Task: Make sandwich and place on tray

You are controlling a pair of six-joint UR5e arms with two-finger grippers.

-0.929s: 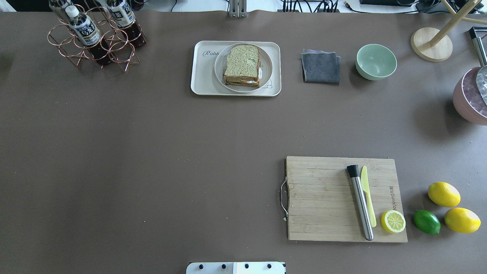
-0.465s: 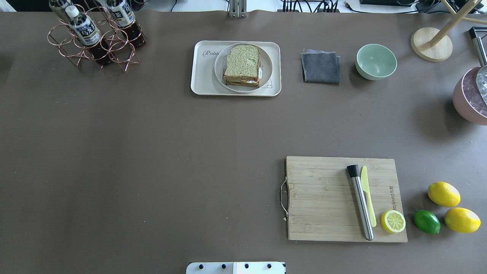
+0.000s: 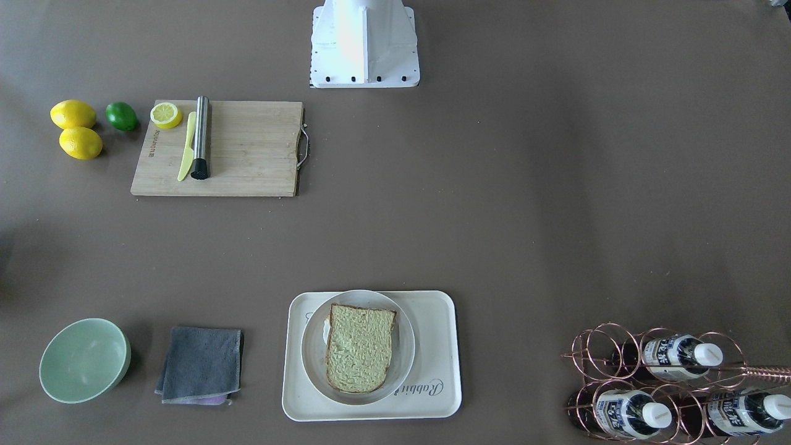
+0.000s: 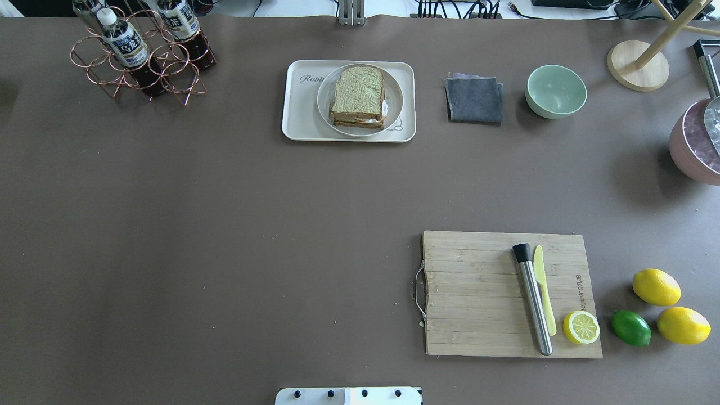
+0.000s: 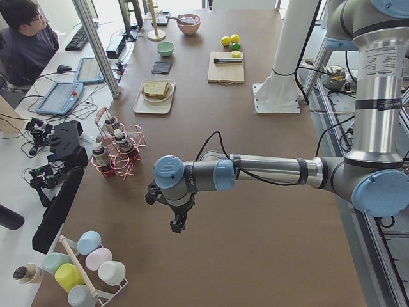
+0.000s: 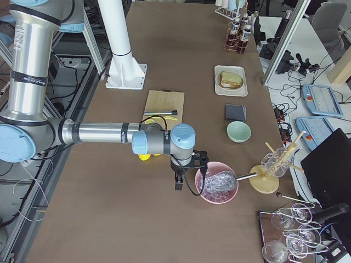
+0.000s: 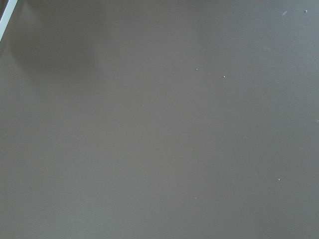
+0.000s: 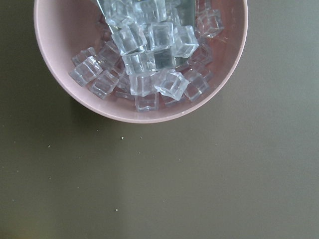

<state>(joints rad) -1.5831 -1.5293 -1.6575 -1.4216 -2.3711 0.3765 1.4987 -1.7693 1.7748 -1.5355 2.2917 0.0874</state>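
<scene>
Brown desk (image 4: 225, 225), long, cluttered at both ends.
- Sandwich (image 4: 358, 93): stacked on a round white plate (image 4: 325, 107), which sits on the cream tray (image 4: 298, 112). It is well apart from both grippers.
- Left gripper (image 5: 177, 224): hangs over bare desk. The copper bottle rack (image 5: 121, 160) stands between it and the tray. Finger spacing cannot be told.
- Right gripper (image 6: 177, 183): just beside the pink bowl (image 8: 55, 50) of ice cubes (image 8: 149, 59). The green bowl (image 6: 239, 131) and grey cloth (image 6: 235, 112) lie between it and the tray. Spacing likewise cannot be told.

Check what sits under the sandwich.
A round white plate, which itself rests on the tray. The sandwich covers the plate's middle, so whatever lies there cannot be seen.
</scene>
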